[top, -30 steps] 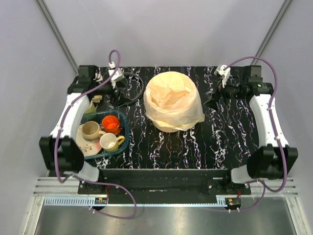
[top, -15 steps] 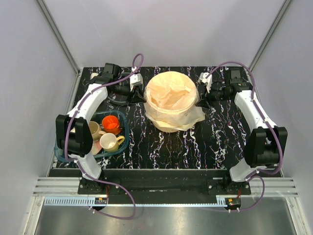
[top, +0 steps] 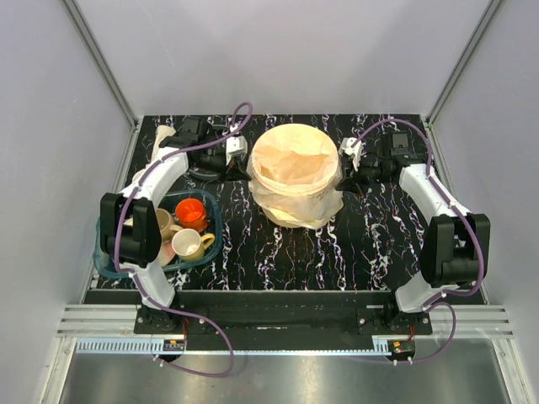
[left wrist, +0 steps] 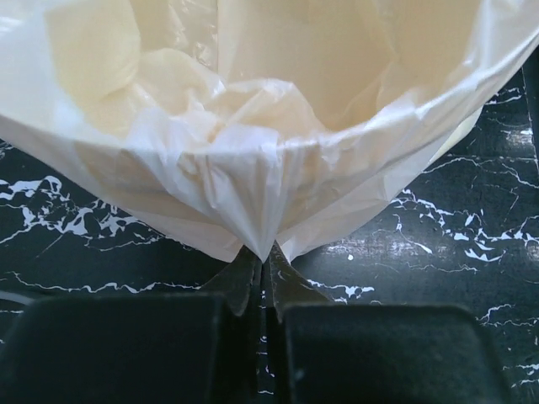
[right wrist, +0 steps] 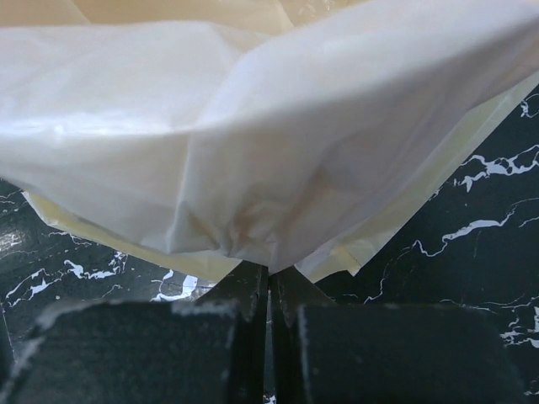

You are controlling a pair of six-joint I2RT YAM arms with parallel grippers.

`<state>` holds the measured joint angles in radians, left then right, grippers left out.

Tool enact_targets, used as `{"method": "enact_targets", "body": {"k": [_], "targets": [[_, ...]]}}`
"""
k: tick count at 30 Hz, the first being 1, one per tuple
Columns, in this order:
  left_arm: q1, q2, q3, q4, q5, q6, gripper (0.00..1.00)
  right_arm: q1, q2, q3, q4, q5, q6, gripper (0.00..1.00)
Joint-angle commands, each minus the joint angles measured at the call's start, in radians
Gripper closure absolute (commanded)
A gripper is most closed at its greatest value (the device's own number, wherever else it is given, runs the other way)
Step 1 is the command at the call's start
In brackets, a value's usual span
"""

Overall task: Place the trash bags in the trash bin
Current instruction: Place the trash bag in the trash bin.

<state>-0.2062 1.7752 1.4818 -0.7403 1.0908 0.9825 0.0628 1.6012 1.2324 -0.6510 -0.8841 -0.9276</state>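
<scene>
Top external view: a black table (top: 370,244) with white marbling carries a round cream trash bin (top: 296,220), standing at the middle, closer to the far edge than the near one. A thin, pale yellowish trash bag (top: 295,160) lines the bin; its film is folded out over the rim and hangs crinkled down the outside wall, hiding most of it. The left gripper (top: 244,165) meets the bin's left side and the right gripper (top: 344,168) meets its right side, each at rim height.

In the left wrist view, the two dark fingers are pressed together with a fold of bag film pinched between their tips, the film drawn into a point there. The right wrist view shows the same: fingers closed tight on a gathered fold of film, the bag stretching wide above.

Near the table's left edge sits a teal tray (top: 217,229) holding an orange cup (top: 191,212) and a cream mug (top: 190,245); the left arm crosses over part of it.
</scene>
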Motion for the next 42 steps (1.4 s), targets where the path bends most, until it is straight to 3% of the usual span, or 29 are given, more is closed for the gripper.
{"method": "enact_targets", "body": {"k": [1,12,13,14,15,17,18,27,34,38,39,41,42], "targets": [[-0.009,0.023,-0.04,-0.027,-0.043,0.131,1.0,-0.003,0.006,-0.051,0.031,-0.015,0.009,1.0],[-0.006,0.006,-0.123,-0.036,-0.092,0.168,1.0,-0.004,-0.003,-0.155,0.083,-0.055,0.024,1.0],[0.001,-0.005,-0.123,-0.044,-0.089,0.171,0.93,-0.006,-0.027,-0.156,0.08,-0.05,0.023,1.0],[0.022,-0.029,-0.118,-0.054,-0.069,0.16,0.79,-0.017,-0.04,-0.154,0.059,-0.046,0.023,0.75],[0.036,-0.043,-0.111,-0.068,-0.052,0.162,0.49,-0.024,-0.064,-0.134,0.03,-0.039,0.012,0.5],[0.062,-0.086,-0.097,-0.108,-0.019,0.169,0.37,-0.058,-0.093,-0.11,-0.04,-0.039,-0.022,0.17],[0.1,-0.124,-0.085,-0.116,-0.019,0.177,0.32,-0.104,-0.131,-0.067,-0.082,-0.047,-0.048,0.11],[0.038,-0.099,0.026,-0.096,0.035,0.133,0.23,-0.08,-0.09,0.103,-0.099,-0.131,-0.045,0.11],[0.002,-0.076,0.034,0.047,0.05,0.022,0.25,-0.021,-0.018,0.142,-0.033,-0.128,-0.046,0.12],[-0.012,-0.053,0.026,0.047,0.055,0.022,0.4,0.009,0.017,0.153,-0.055,-0.134,-0.083,0.42],[-0.012,-0.048,0.02,0.047,0.055,0.019,0.56,0.014,0.022,0.15,-0.058,-0.138,-0.095,0.59],[-0.013,-0.04,0.009,0.047,0.055,0.018,0.71,0.02,0.023,0.13,-0.061,-0.136,-0.106,0.73],[-0.012,-0.042,-0.009,0.047,0.057,0.024,0.78,0.023,0.02,0.122,-0.064,-0.135,-0.114,1.0]]}}
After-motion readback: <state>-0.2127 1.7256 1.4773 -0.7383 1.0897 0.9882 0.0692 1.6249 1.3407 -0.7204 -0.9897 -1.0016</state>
